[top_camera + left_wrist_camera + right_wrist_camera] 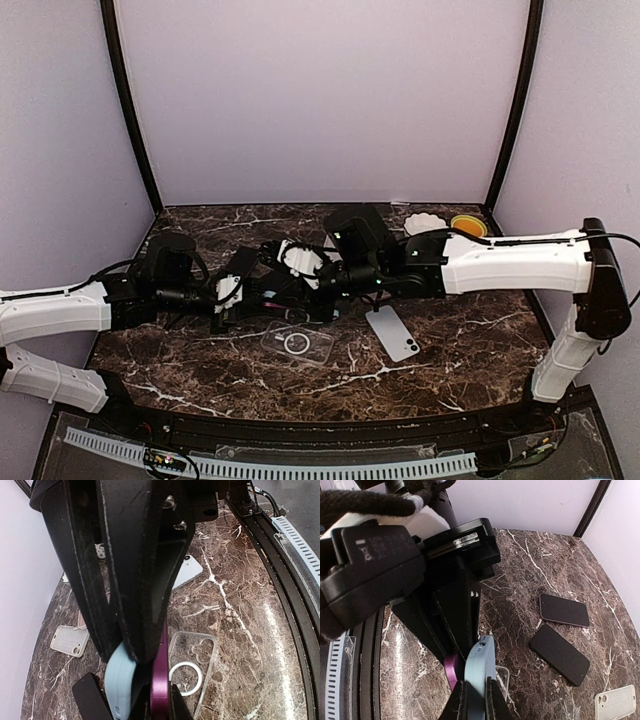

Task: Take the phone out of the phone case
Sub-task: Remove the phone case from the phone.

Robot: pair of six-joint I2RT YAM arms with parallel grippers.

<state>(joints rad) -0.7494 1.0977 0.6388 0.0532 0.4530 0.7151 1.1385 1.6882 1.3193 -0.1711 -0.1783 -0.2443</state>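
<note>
The purple phone [160,680] is held on edge above the table, with the light blue phone case [120,685] bulging away from it on one side. My left gripper [160,706] is shut on the phone's edge. My right gripper [475,705] is shut on the rim of the phone case [481,665], and the phone [451,667] shows just left of it. In the top view the left gripper [232,293] and right gripper [318,278] meet nose to nose over the table's middle, hiding most of the phone and case.
A clear case with a white ring [297,343] lies flat under the grippers. A pale phone [392,332] lies to its right. Two dark phones [564,610] [559,654] and a whitish case [617,702] lie further off. Another whitish case [70,641] lies near the wall.
</note>
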